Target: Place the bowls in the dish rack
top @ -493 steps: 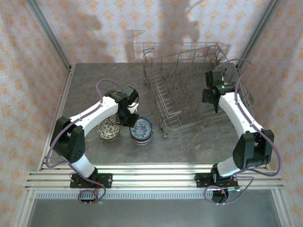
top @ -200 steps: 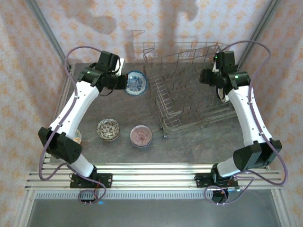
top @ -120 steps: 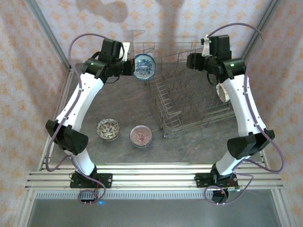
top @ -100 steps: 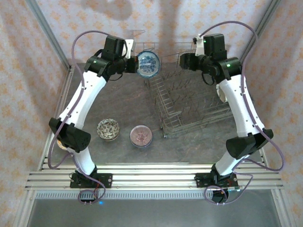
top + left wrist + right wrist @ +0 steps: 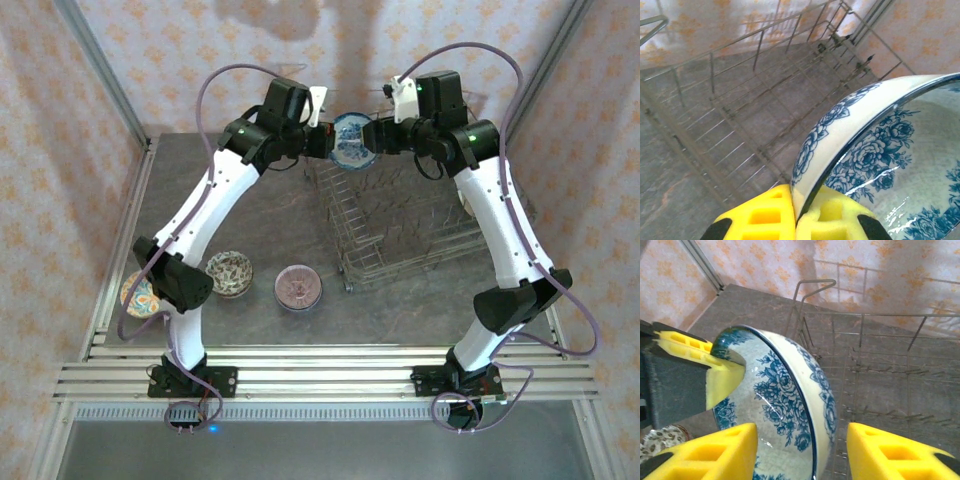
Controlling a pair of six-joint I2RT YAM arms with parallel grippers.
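Hold the left fingers (image 5: 762, 217) clamped on the rim of the blue-and-white bowl (image 5: 790, 400), aloft over the far left corner of the dish rack (image 5: 420, 225). Close the right fingers (image 5: 885, 450), parted either side of the bowl, squarely onto its wall before letting go.

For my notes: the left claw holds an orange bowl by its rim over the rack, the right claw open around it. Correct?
Only the colour is wrong: the left claw holds a blue-and-white bowl by its rim, as the right wrist view shows. The rest stands.
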